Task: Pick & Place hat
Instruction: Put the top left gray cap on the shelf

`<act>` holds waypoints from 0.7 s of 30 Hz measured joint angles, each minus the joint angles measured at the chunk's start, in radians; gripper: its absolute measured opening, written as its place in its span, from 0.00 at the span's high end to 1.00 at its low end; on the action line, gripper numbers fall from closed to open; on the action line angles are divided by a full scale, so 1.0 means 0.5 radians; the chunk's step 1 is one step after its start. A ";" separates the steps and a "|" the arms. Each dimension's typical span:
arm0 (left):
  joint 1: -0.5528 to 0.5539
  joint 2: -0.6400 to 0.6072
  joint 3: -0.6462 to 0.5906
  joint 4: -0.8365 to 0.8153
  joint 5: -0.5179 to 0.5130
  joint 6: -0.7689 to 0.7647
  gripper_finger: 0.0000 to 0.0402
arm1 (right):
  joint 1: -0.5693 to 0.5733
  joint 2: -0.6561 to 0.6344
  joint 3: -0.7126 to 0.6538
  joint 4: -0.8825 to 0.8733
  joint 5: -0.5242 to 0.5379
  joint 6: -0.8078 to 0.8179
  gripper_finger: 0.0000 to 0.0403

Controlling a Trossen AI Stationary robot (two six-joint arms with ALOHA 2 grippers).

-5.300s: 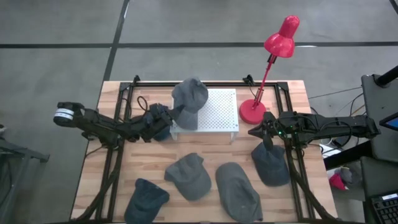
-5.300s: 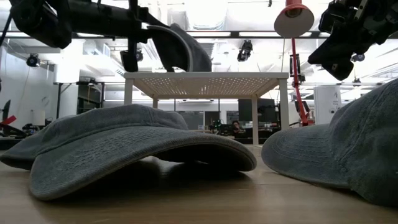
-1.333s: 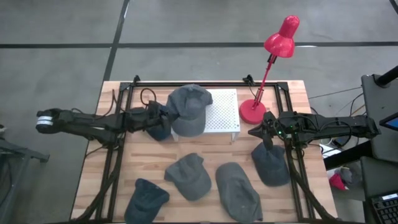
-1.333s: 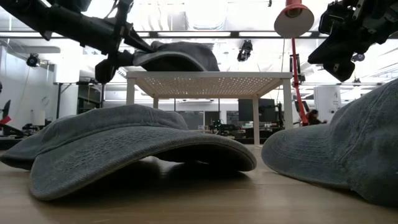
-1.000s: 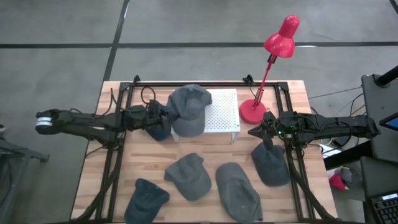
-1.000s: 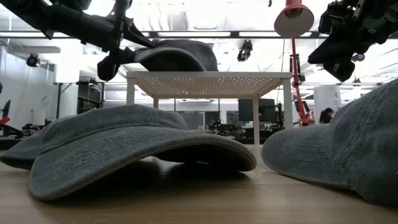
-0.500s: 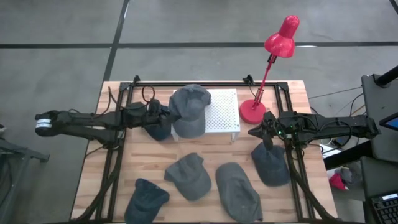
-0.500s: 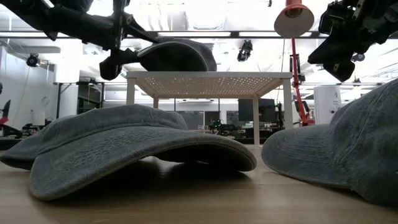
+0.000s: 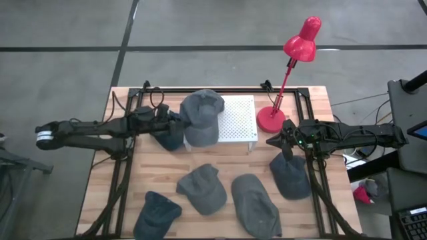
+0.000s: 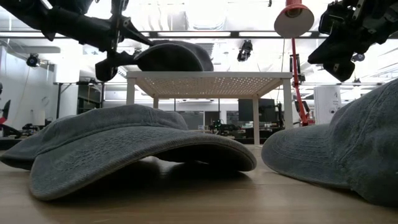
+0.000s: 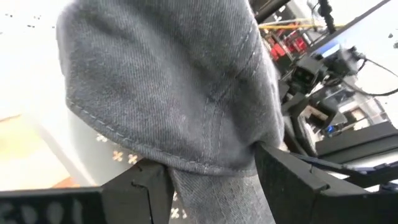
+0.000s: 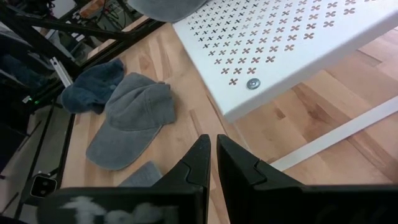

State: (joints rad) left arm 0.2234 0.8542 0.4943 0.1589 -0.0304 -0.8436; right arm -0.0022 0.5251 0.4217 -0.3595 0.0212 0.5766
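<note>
On the left half of the white perforated stand [image 9: 235,120], the grey hat [image 9: 201,113] is found resting. It is judged light, soft and floppy (denim-like cloth); a hold on the stiffer brim edge is advised. The left gripper [image 9: 175,119] sits at that edge, jaws spread with cloth lying between them, as only the left wrist view reveals. The right gripper [image 9: 285,142], jaws pressed together, hangs above another hat [image 9: 291,175]. Stand height is shown only by the low view.
</note>
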 joint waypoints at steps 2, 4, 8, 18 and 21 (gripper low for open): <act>0.000 0.021 0.003 -0.001 0.000 -0.030 0.49 | 0.000 0.000 0.000 0.000 0.000 0.000 0.93; 0.000 0.049 0.003 0.010 0.002 -0.047 0.49 | 0.000 0.000 0.000 -0.001 0.000 0.000 0.93; 0.000 0.106 0.070 -0.002 0.033 -0.022 0.49 | -0.001 0.000 0.003 -0.001 0.001 0.000 0.93; 0.094 0.143 0.325 -0.571 0.069 0.222 0.49 | -0.001 0.001 0.011 -0.001 0.010 0.001 0.93; 0.094 0.175 0.374 -0.587 0.072 0.311 0.49 | -0.001 0.000 0.011 -0.001 0.011 0.000 0.93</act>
State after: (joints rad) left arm 0.2703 0.9416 0.6815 -0.1347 0.0055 -0.6881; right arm -0.0025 0.5251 0.4271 -0.3599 0.0265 0.5766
